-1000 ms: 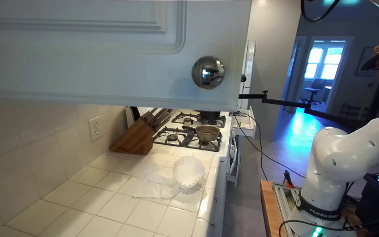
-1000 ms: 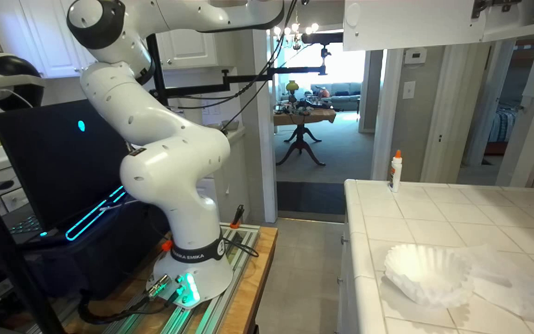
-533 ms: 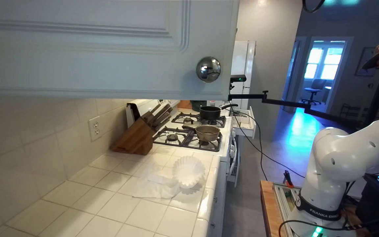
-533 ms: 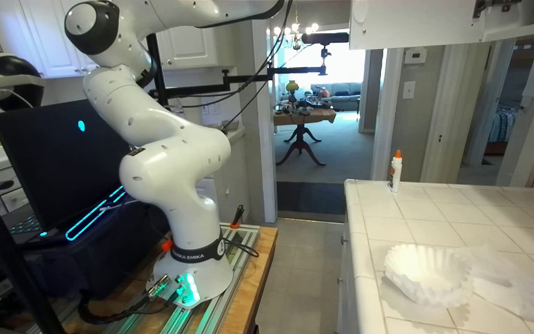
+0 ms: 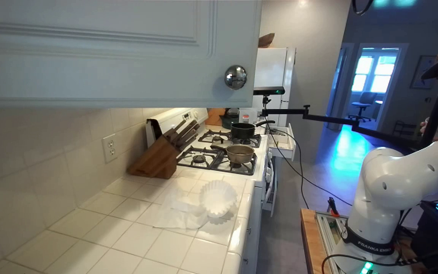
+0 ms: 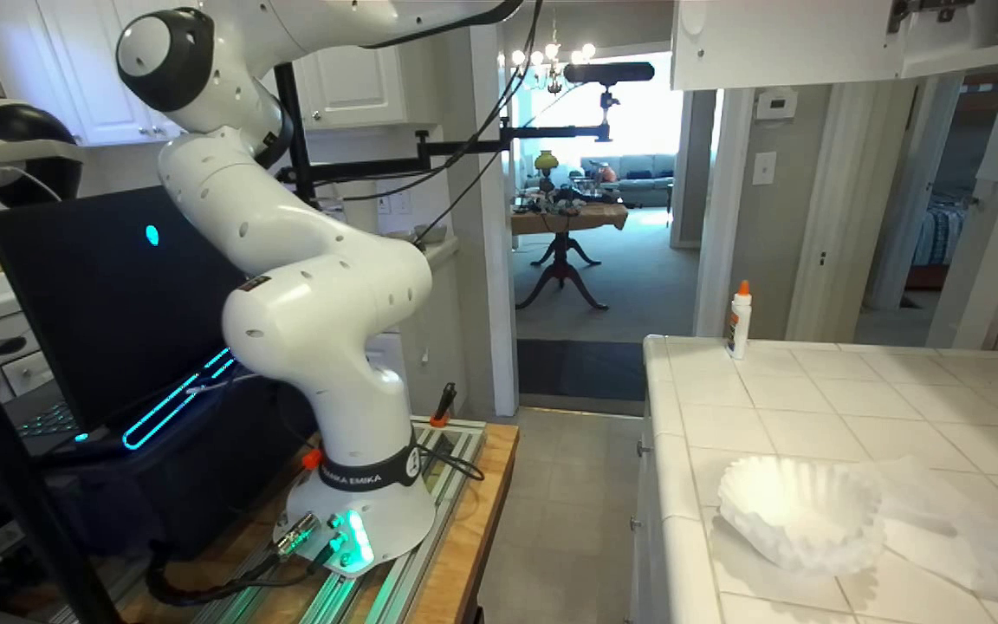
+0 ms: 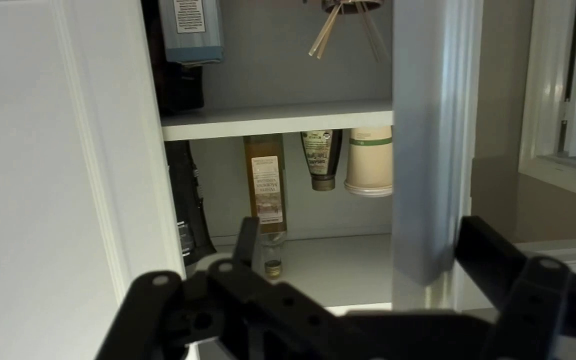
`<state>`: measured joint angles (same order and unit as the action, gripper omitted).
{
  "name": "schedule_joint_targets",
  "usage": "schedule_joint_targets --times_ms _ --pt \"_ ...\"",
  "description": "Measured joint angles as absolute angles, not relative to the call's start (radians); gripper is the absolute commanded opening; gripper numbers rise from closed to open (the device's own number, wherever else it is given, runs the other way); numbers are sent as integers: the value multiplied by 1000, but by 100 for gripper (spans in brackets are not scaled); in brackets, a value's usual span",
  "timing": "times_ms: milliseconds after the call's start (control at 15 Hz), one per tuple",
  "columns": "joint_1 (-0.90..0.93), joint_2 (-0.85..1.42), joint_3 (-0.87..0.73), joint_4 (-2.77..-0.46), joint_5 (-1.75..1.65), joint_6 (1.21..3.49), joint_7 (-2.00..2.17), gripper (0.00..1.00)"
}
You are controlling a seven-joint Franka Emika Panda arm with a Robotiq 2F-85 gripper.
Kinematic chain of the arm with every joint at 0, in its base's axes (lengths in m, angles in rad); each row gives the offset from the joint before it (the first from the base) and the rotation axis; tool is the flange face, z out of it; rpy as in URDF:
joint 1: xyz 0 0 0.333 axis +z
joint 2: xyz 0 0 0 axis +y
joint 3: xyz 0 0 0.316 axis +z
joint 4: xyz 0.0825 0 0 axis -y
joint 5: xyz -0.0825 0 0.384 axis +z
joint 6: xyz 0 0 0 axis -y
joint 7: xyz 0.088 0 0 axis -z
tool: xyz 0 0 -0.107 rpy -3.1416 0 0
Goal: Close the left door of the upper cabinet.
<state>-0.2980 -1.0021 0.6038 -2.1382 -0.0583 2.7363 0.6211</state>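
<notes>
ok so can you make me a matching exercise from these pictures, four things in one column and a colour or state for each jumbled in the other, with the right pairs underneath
Column one
1. Knife block
2. Round knob
3. Glue bottle
4. Gripper

Column two
a. White and orange, standing upright
b. Open, with a gap between its two sides
c. Brown, slanted
d. Shiny silver, fixed to an upper cabinet door

Right pairs: 1-c, 2-d, 3-a, 4-b
</notes>
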Motion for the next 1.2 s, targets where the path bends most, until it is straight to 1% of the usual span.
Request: schedule_joint_targets --times_ms 667,1200 --pt "-322 -1031 534 -2187 -82 2736 614 100" --pt "-349 -1007 441 -2195 -116 2775 521 100"
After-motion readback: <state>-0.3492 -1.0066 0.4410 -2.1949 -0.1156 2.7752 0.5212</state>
